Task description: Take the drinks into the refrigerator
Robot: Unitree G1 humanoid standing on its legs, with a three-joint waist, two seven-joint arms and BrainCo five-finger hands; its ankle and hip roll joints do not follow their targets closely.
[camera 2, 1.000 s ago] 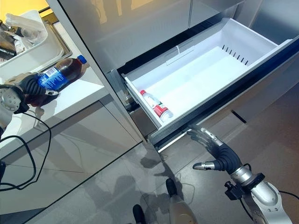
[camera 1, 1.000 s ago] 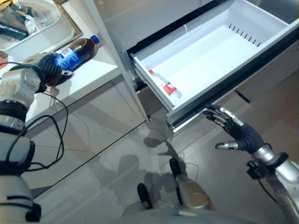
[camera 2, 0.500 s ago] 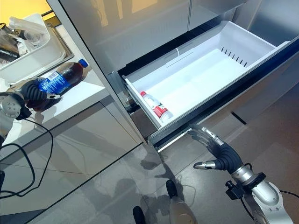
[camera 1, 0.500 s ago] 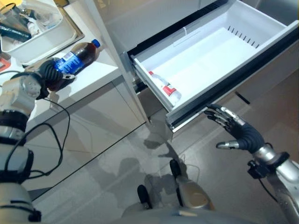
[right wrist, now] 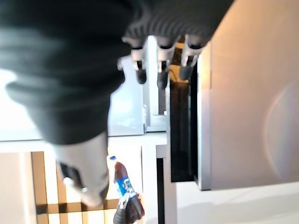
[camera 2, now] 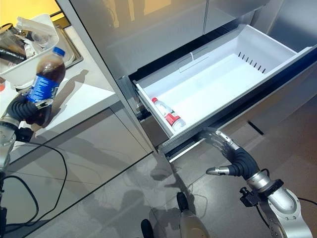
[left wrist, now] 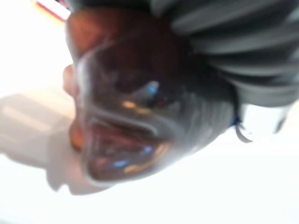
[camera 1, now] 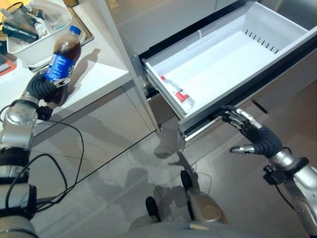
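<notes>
A cola bottle (camera 1: 60,55) with a blue label and blue cap stands nearly upright in the air above the white counter (camera 1: 101,67). My left hand (camera 1: 43,88) is shut on its lower part. The left wrist view has the bottle's dark base (left wrist: 135,107) close up under the hand's ribbed cover (left wrist: 229,32). The white refrigerator drawer (camera 1: 230,59) is pulled out. A small clear bottle with a red label (camera 1: 177,93) lies in its near left corner. My right hand (camera 1: 253,138) is open just below the drawer's front edge, its fingers (right wrist: 161,70) straight.
A white tub (camera 1: 30,42) of bottles and plastic wrappers stands in a sink at the counter's far left. Steel refrigerator doors (camera 1: 158,20) rise above the drawer. The counter's corner lies between the bottle and the drawer. Grey tiled floor (camera 1: 114,173) spreads below.
My left hand has lifted the cola bottle off the counter and turned it from lying to nearly upright. My right hand has edged up closer to the drawer's front.
</notes>
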